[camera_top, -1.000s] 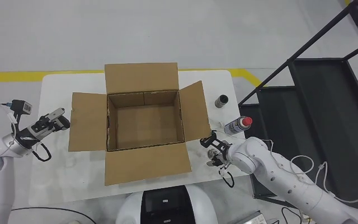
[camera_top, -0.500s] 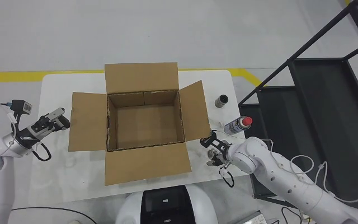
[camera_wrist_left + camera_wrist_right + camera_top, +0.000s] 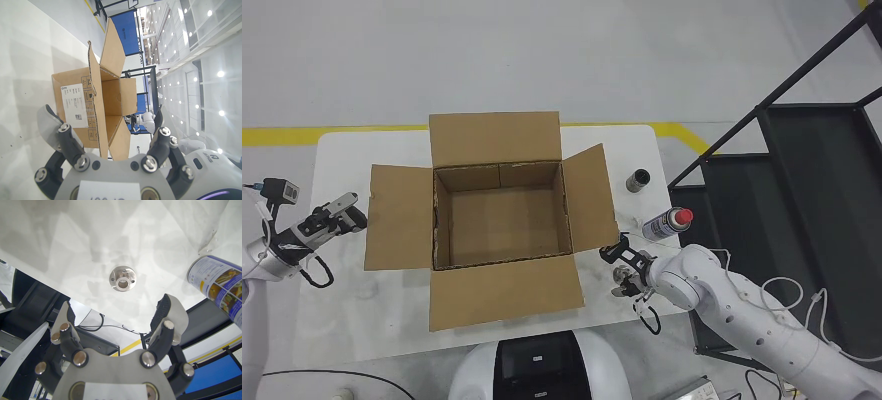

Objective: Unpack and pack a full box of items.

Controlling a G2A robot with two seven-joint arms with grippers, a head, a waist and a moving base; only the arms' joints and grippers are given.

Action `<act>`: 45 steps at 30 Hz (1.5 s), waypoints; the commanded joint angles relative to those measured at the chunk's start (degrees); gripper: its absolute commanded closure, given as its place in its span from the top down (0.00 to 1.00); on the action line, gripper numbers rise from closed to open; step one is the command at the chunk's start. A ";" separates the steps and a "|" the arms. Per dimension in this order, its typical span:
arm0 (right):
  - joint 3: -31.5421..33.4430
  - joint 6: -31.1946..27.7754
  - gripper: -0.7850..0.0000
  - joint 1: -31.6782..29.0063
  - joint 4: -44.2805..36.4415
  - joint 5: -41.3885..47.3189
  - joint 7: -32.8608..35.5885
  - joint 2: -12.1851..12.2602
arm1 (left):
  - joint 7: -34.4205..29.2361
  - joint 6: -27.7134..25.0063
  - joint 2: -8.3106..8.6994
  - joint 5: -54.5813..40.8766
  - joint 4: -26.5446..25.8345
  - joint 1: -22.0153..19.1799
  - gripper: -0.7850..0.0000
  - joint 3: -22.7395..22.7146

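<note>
An open cardboard box [image 3: 504,222] stands in the middle of the white table [image 3: 342,160], all flaps folded out, with nothing inside. My left gripper [image 3: 352,213] is off the box's left flap, open and empty; its wrist view faces the labelled side of the box [image 3: 75,98] between the fingers of the left gripper [image 3: 103,113]. My right gripper [image 3: 620,268] sits by the box's front right corner, open and empty. From the right gripper [image 3: 115,303], a metal flange [image 3: 122,281] and a spray can [image 3: 217,285] are ahead on the table.
The red-capped spray can [image 3: 667,224] stands upright near the table's right edge, with the small metal part [image 3: 638,181] in front of it. Black metal stairs [image 3: 802,170] stand right of the table. A yellow floor line [image 3: 332,133] runs behind.
</note>
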 commanded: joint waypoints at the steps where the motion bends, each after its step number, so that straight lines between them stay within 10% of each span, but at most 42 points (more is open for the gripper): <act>1: 0.00 0.00 1.00 0.00 0.00 0.00 0.00 0.00 | 0.00 0.00 0.00 0.00 0.00 0.00 1.00 0.00; 45: -1.48 -3.79 1.00 0.33 6.46 -1.49 -4.58 -2.16 | 0.00 0.00 0.00 0.00 0.00 0.00 1.00 0.00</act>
